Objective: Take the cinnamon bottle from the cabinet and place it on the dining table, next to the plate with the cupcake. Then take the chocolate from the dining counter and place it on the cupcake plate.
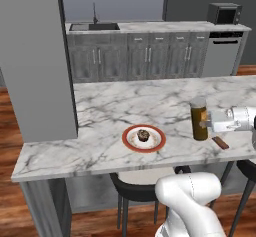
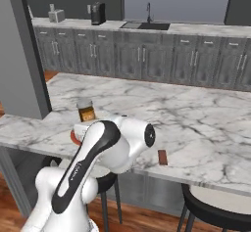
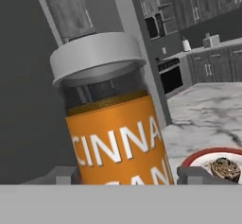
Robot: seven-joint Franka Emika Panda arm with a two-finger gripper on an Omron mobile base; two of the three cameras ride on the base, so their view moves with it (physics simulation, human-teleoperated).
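Gripper [image 1: 206, 124] clamped on cinnamon bottle [image 1: 199, 118], upright, base at dining table [image 1: 100, 106]. Plate [image 1: 144, 138] just beside; chocolate [image 1: 220, 142] opposite side.

A home kitchen is showing here. A long white marble surface [image 1: 110, 106] is standing in front, with dark stools [image 1: 137, 191] tucked under its near edge. Behind the marble surface, dark grey floor cabinets [image 1: 150, 55] with silver handles are running along the wall, carrying a sink [image 1: 95, 26] with a tap and a microwave [image 1: 224, 13]. A dishwasher [image 1: 223, 53] is sitting beside those cabinets, over wooden flooring [image 1: 7, 131].
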